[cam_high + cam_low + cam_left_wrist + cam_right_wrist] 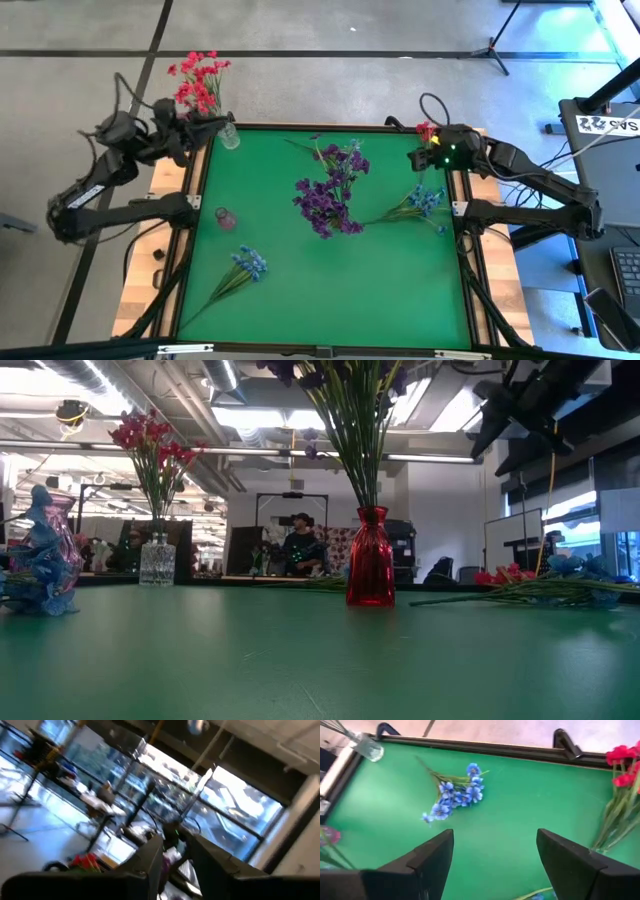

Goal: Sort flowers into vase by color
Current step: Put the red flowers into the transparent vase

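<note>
The left gripper (205,128) moves high above the counter's (330,270) far left corner beside the clear vase (230,135) of red flowers (197,82); whether its jaws pinch a stem I cannot tell. The right gripper (420,158) moves at the right edge, jaws spread. Blue flowers (250,264) lie on green felt and purple flowers stand in a red vase.

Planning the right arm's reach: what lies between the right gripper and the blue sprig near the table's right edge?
In the high view, the stems of red flowers lie between the right gripper and the blue sprig.
</note>
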Robot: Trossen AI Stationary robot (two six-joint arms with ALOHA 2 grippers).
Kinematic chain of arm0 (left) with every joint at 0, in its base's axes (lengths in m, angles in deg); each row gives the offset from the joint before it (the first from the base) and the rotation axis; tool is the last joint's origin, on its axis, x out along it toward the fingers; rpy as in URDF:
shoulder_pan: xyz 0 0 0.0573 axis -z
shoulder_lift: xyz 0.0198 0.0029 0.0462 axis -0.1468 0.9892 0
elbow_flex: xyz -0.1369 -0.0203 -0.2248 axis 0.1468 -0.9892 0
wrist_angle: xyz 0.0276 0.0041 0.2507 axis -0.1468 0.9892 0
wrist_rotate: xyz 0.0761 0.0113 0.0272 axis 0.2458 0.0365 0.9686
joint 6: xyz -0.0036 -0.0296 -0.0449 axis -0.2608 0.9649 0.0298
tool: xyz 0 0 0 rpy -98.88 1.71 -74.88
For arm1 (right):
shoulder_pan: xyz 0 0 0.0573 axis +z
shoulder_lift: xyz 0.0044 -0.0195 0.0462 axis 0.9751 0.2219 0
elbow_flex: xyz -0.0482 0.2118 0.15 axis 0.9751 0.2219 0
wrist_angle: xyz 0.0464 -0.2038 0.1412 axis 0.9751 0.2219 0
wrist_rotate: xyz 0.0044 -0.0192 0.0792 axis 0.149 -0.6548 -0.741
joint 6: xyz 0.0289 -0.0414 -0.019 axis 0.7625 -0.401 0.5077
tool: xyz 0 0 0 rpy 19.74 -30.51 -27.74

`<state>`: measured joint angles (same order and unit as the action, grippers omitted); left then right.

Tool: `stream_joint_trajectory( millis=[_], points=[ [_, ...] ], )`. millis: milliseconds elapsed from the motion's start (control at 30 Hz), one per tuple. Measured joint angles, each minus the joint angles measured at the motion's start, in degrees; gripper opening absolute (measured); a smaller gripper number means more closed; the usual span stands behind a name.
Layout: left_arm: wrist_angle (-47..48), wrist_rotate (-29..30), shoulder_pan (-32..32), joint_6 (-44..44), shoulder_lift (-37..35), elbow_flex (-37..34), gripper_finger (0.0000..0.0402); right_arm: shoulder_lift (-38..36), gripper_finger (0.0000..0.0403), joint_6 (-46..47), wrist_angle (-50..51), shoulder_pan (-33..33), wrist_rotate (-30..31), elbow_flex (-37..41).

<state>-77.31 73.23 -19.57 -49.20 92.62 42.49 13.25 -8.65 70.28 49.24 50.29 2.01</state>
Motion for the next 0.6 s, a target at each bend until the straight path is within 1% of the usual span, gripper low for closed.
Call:
stream_joint_trajectory(
  millis=[67, 133, 200, 300, 333, 433, 500, 533, 600],
  points=[
    [-0.72, 2.82, 3.72, -1.29, 1.54, -0.02, 0.0094, 0.07, 0.0285, 0.53, 0.53, -0.93, 0.57, 0.0],
    [-0.84, 6.26, 7.26, -2.11, 3.11, -0.02, 0.009, 0.65, 0.0285, 4.86, 3.03, -1.81, 2.73, 0.0],
    [-1.46, 9.27, 10.3, -2.98, 4.82, -0.02, 0.0087, 1.43, 0.0285, 9.75, 6.44, -2.69, 5.52, 0.03],
    [-3.79, 12.13, 13.94, -3.68, 7.2, -0.04, 0.0085, 3.48, 0.0285, 12.27, 7.88, -5.28, 11.15, 0.04],
    [-4.78, 12.85, 15.01, -3.78, 7.9, -0.04, 0.0085, 4.8, 0.0284, 12.72, 7.67, -6.98, 11.82, 0.04],
    [-8.42, 15.14, 17.9, -4.39, 9.73, -0.04, 0.0085, 10.7, 0.0274, 11.48, 6.81, -14.31, 10.12, 0.04],
    [-9.69, 15.88, 19.58, -5.66, 10.77, -0.04, 0.0085, 14.7, 0.0261, 7.47, 6.65, -19.41, 8.53, 0.11],
    [-9.88, 16.03, 20.32, -6.19, 11.19, -0.04, 0.0085, 16.82, 0.0254, 5.59, 5.93, -21.4, 8.22, 0.09],
    [-9.33, 15.94, 21.33, -7.02, 11.51, -0.04, 0.0085, 21.57, 0.0239, 5.52, 4.1, -23.96, 7.85, 0.04]
  ],
)
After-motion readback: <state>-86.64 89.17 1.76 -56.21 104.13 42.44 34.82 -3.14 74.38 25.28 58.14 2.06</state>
